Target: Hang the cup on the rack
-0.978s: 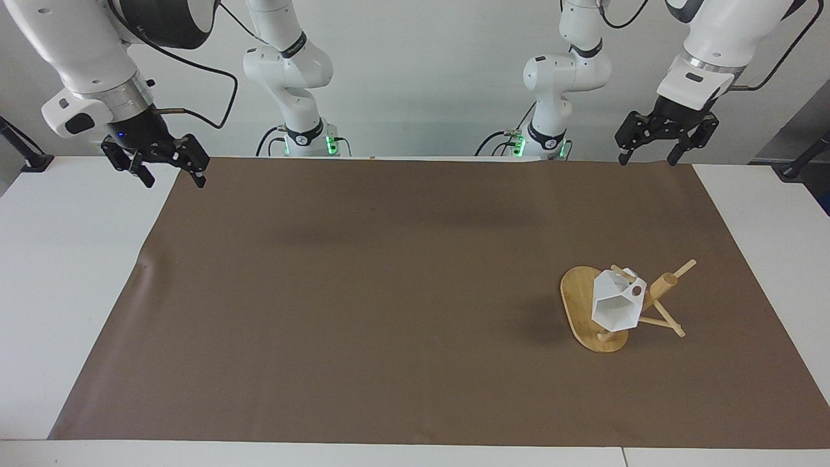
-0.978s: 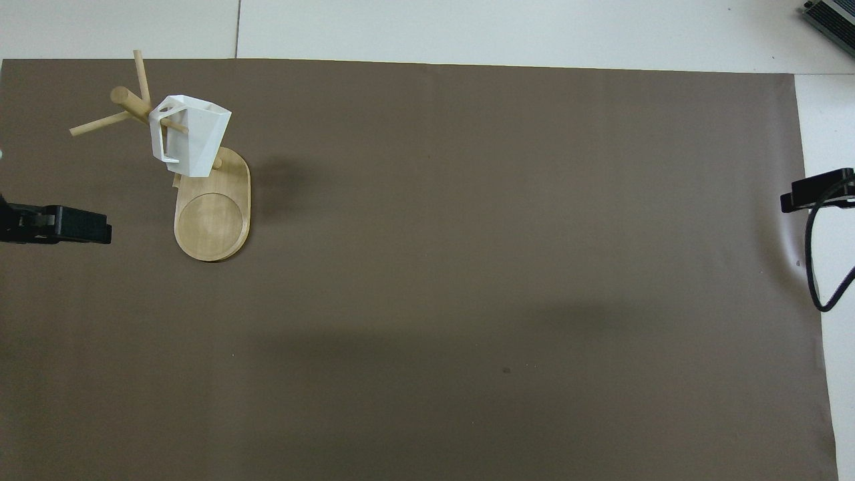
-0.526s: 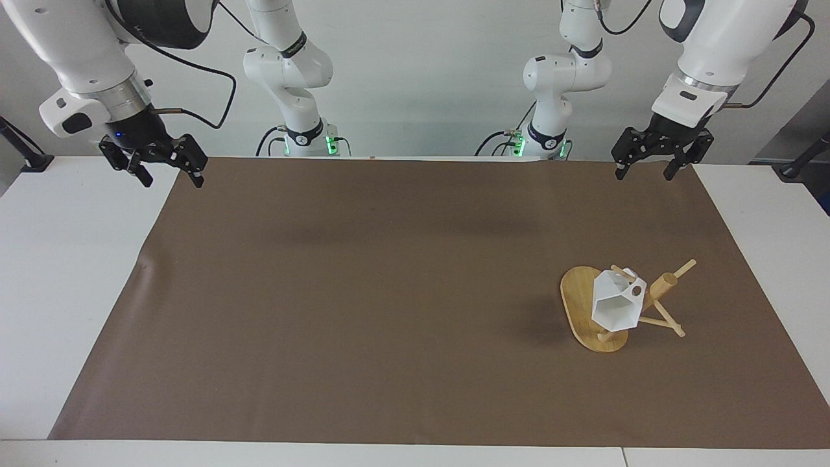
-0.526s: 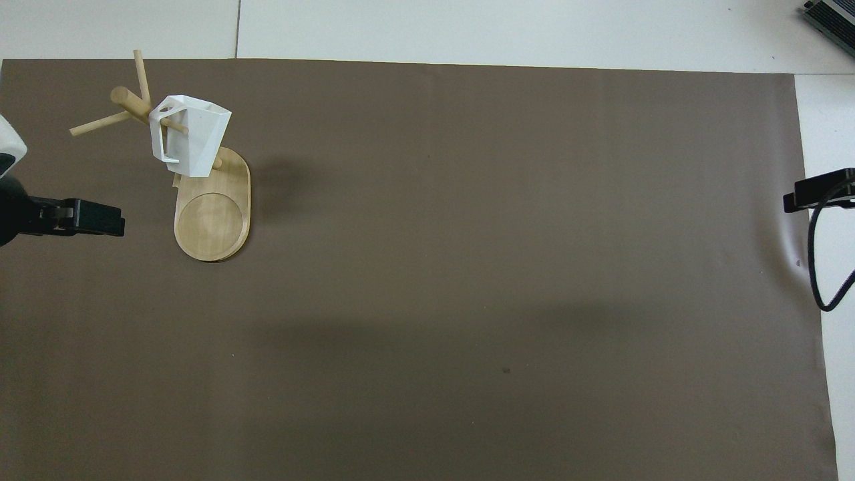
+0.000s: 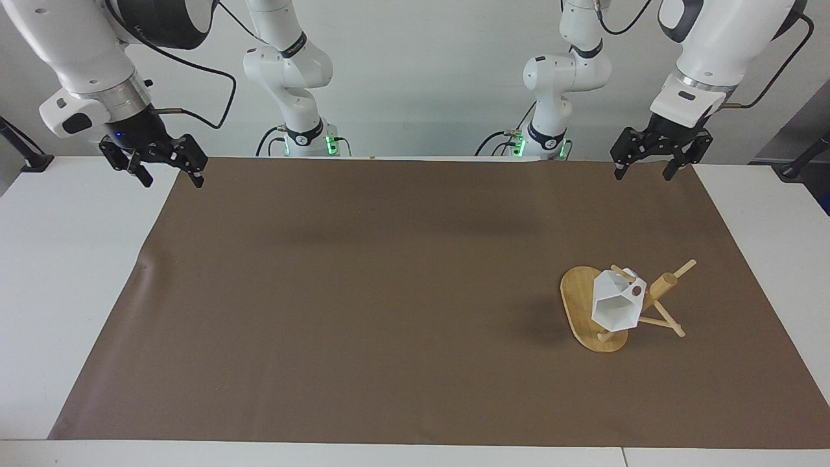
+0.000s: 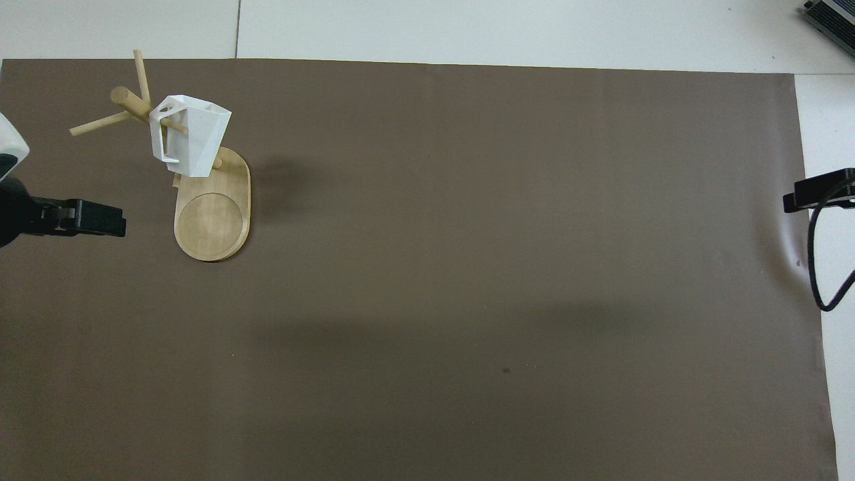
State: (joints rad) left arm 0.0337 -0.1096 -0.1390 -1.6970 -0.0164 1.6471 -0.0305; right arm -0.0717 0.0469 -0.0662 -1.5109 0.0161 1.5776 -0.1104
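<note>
The white faceted cup hangs by its handle on a peg of the bamboo rack, which stands on the brown mat toward the left arm's end of the table. My left gripper hangs open and empty in the air over the mat's left end, beside the rack. My right gripper waits open and empty over the mat's side edge at the right arm's end.
A brown mat covers most of the white table. A black cable loops from the right arm over the mat's edge. A grey device's corner shows off the table.
The left gripper has drifted slightly toward the table's middle in the first half second, then held still. The cup, rack and right gripper have stayed put.
</note>
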